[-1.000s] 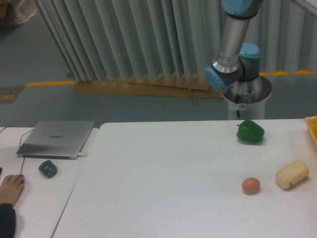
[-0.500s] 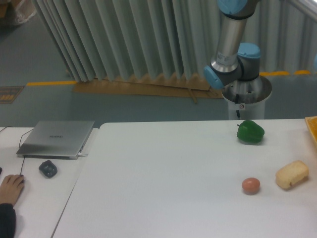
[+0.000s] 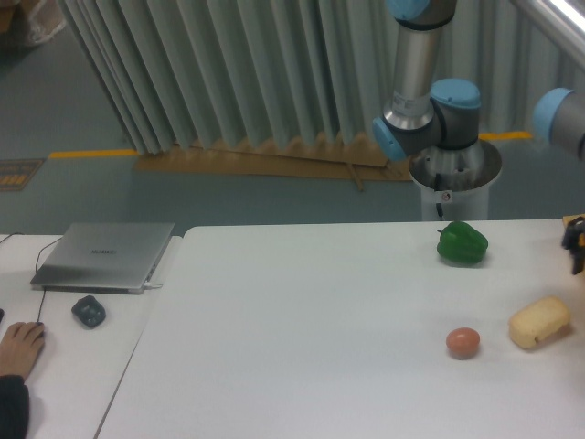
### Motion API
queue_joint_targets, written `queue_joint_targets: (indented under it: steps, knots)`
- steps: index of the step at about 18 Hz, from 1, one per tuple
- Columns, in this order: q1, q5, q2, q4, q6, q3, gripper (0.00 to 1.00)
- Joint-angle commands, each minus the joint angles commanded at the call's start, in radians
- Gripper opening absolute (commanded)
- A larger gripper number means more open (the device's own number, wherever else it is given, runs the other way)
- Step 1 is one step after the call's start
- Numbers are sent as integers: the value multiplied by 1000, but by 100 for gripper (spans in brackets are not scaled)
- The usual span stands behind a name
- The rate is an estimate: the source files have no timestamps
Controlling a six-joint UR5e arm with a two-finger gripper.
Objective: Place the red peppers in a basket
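Nearest lie a smooth orange-pink egg (image 3: 462,342) and a rough, pale bread-like lump (image 3: 538,322); farther back sits a glossy green pepper (image 3: 462,243). No red pepper shows, and the basket (image 3: 573,222) is barely an orange sliver at the right edge. There a dark gripper (image 3: 577,245) part intrudes; I cannot tell whether it grips anything. Any release should wait until it is squarely above the basket.

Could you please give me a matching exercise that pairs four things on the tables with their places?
Things:
1. green pepper
2. egg
3. bread-like lump
4. laptop

Places:
A. near the right edge, right of the egg
B. left table, lid shut
C. far side, in front of the arm's base
D. closer to the camera than the pepper

Pairs: 1-C, 2-D, 3-A, 4-B
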Motion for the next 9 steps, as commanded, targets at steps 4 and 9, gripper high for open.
queue_joint_targets:
  steps: [4, 9]
  knots:
    - [-32, 0, 6, -8, -54, -5, 100]
    - [-49, -3, 11, -12, -65, -15, 100]
